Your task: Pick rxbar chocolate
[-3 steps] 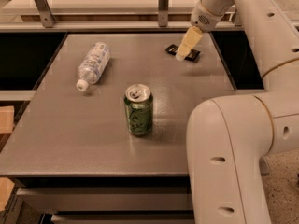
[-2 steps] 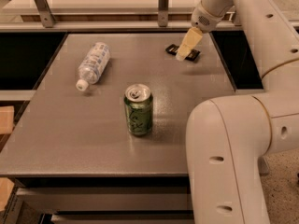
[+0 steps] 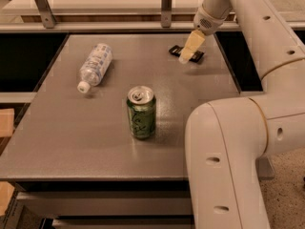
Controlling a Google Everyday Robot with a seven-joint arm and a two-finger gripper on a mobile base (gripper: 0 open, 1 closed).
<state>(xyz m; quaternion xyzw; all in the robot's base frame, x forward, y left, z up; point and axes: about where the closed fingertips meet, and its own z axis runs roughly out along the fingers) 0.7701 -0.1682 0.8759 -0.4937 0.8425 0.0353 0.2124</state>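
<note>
The rxbar chocolate (image 3: 175,50) is a small flat black bar lying on the grey table (image 3: 95,142) at its far right, near the back edge. My gripper (image 3: 189,49) hangs from the white arm above the table in front of the bar and hides its middle, so only the bar's two black ends show on either side. I cannot tell whether the gripper touches the bar.
A green soda can (image 3: 141,112) stands upright in the middle of the table. A clear plastic water bottle (image 3: 95,66) lies on its side at the far left. The white arm's bulky links (image 3: 228,161) fill the right foreground. A rail with metal posts (image 3: 167,4) runs behind the table.
</note>
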